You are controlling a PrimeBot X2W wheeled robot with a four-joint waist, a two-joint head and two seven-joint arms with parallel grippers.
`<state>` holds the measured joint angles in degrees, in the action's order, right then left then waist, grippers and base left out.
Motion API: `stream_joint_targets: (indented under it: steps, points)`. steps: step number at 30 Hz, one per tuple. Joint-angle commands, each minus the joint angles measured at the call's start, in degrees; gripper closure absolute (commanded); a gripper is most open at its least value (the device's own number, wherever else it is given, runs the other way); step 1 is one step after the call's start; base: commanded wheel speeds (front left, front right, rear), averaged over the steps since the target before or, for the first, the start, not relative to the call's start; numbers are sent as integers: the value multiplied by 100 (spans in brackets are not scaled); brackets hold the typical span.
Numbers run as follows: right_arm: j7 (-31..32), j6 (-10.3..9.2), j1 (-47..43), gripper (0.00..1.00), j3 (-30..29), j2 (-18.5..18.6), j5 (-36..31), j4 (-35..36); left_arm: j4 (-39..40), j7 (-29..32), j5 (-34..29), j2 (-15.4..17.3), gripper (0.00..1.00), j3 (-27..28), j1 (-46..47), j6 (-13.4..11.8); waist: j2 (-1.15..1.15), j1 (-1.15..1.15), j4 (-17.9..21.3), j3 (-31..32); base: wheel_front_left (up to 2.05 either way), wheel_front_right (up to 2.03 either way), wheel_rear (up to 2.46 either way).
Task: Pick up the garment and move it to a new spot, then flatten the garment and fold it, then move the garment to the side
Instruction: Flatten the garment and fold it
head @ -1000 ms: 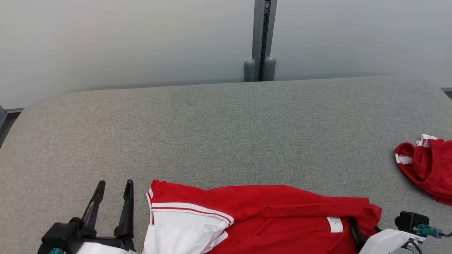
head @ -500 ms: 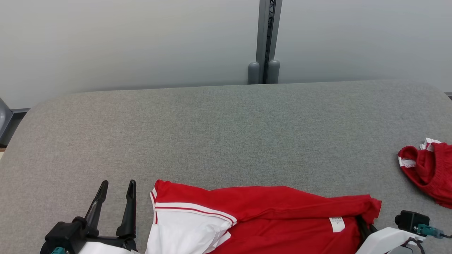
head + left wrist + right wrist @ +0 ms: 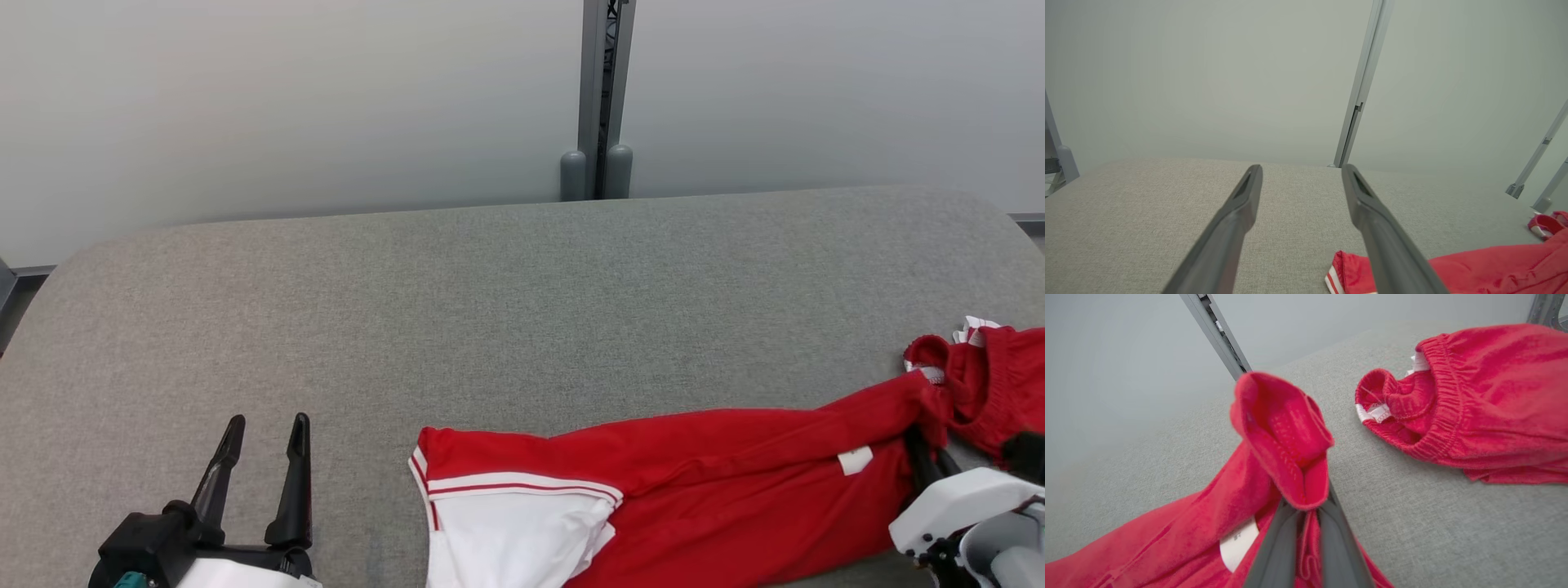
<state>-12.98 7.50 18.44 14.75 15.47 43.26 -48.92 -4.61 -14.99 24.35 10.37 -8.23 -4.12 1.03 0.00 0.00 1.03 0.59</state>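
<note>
The garment (image 3: 718, 490) is red with a white, red-striped panel and lies stretched along the near edge of the grey table (image 3: 522, 310). My right gripper (image 3: 927, 445) is shut on its red hem at the right end, beside a small white label. In the right wrist view the pinched cloth (image 3: 1282, 428) bunches up over the tips of the right gripper (image 3: 1306, 508). At the lower left my left gripper (image 3: 265, 425) stands open and holds nothing, left of the garment's white end. The left wrist view looks past the left gripper (image 3: 1300, 169) and catches the garment (image 3: 1486, 265) at the lower right.
A second red piece of clothing (image 3: 996, 384) with an elastic waistband (image 3: 1445, 400) lies crumpled at the table's right edge, close to the held hem. A grey post (image 3: 600, 98) stands behind the table against a pale wall.
My right gripper has shut on the garment's right end and dragged it to the right, close to the crumpled red piece. The left gripper has stayed in place, open.
</note>
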Motion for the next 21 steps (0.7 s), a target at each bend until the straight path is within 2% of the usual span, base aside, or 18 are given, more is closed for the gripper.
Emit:
stream_joint_targets:
  steps: [1, 6, 13, 21]
  points:
    - [-62, 0, 89, 100, -28, 95, 33, 22, 10, -24, -32, 11, 0, 34, 47, 48, 0, 0, 2, 5, 0, 0, 0]
    - [-142, 1, 221, 100, -2, 221, -50, 333, 10, -24, -69, -37, 0, 112, 13, 35, 0, 0, -13, 53, 0, 0, 0]
    - [-49, 1, -10, 100, 111, 38, -297, 1287, -54, -24, -82, -109, 0, 202, -91, 64, 0, 0, -79, 162, 0, 0, 0]
    - [547, 1, -506, 100, 372, -614, -707, 2663, -142, -24, -127, -149, 0, 221, -75, 136, 0, 0, -383, 220, 0, 0, 0]
